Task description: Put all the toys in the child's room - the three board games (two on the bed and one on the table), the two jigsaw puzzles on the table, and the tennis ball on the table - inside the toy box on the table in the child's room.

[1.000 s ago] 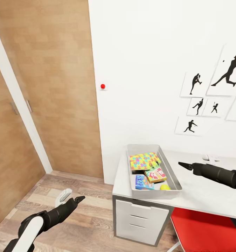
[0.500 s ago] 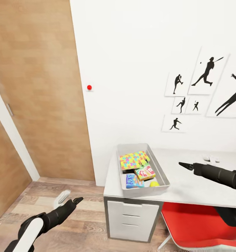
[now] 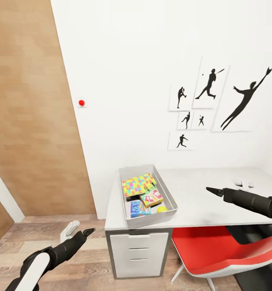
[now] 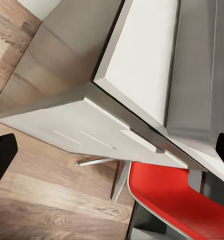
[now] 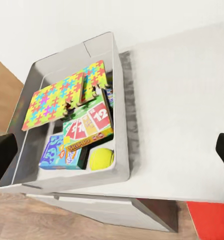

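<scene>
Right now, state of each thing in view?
Toy box: open-topped, on the table.
Puzzles: in the box.
Two game boxes: in the box.
Ball: in the box.
Drawers: shut.
Left end effector: open, empty.
Right end effector: open, empty.

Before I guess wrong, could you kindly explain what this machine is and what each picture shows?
It is a simulated wheeled robot with two arms. The head camera looks down over both: the left gripper hangs above the floor, and the right gripper hovers over the table; both look empty. The left wrist camera sees the table's drawers and a red chair. The right wrist camera looks into the toy box, which holds two puzzles, two board games and a tennis ball.
</scene>
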You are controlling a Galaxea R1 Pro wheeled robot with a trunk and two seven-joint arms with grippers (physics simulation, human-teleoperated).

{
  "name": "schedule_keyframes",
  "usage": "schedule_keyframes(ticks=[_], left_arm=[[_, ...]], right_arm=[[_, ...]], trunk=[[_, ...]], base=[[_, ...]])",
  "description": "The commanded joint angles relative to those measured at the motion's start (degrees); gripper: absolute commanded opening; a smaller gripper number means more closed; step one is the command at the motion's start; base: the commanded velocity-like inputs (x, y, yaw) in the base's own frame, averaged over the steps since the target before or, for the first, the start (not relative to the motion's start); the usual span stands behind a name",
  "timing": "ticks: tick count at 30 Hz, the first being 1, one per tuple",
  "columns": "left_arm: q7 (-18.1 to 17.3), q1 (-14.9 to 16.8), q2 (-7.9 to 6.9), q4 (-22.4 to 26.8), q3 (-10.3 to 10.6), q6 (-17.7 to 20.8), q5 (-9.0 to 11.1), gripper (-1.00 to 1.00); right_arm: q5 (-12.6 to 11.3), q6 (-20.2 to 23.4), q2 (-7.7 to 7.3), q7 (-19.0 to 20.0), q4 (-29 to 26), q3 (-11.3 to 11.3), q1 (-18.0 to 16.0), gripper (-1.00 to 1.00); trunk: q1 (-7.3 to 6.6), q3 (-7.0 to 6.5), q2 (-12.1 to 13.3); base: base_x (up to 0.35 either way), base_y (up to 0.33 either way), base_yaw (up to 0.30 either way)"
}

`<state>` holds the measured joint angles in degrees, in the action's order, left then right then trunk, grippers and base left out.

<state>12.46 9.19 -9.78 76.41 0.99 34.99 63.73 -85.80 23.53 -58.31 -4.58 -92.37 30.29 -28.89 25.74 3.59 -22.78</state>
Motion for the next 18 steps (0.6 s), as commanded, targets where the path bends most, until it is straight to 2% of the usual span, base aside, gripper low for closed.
schedule_keyframes(ticks=[1,6,12,13,18], left_arm=[[0.5,0.0,-0.06,0.1,0.1,0.0,0.6,1.00],[0.5,0.5,-0.06,-1.5,0.1,-0.1,0.9,1.00],[0.5,1.1,-0.09,-3.2,-0.2,-0.1,1.2,1.00],[0.4,1.3,-0.11,-3.8,-1.5,-0.2,1.3,1.00],[0.3,1.3,-0.08,-4.1,-3.2,-0.2,1.2,1.00]], right_arm=[[-0.6,0.0,-0.05,-0.5,-0.1,0.2,-0.2,1.00],[-0.7,-0.2,-0.05,-0.5,-0.1,0.3,-0.2,1.00],[-0.6,-0.3,-0.05,-0.3,-0.1,0.3,-0.2,1.00],[-0.6,-0.2,-0.05,-0.1,-0.1,0.3,-0.2,1.00],[-0.5,0.0,-0.05,0.0,0.0,0.3,-0.1,1.00]], trunk=[[0.04,0.11,-0.1],[0.04,-0.05,-0.1],[0.04,-0.27,-0.1],[0.04,-0.28,-0.1],[0.04,-0.32,-0.1]], base=[[-0.006,0.000,-0.280],[-0.054,0.000,-0.279],[-0.221,0.015,-0.239],[-0.173,0.054,-0.077],[-0.107,0.033,-0.048]])
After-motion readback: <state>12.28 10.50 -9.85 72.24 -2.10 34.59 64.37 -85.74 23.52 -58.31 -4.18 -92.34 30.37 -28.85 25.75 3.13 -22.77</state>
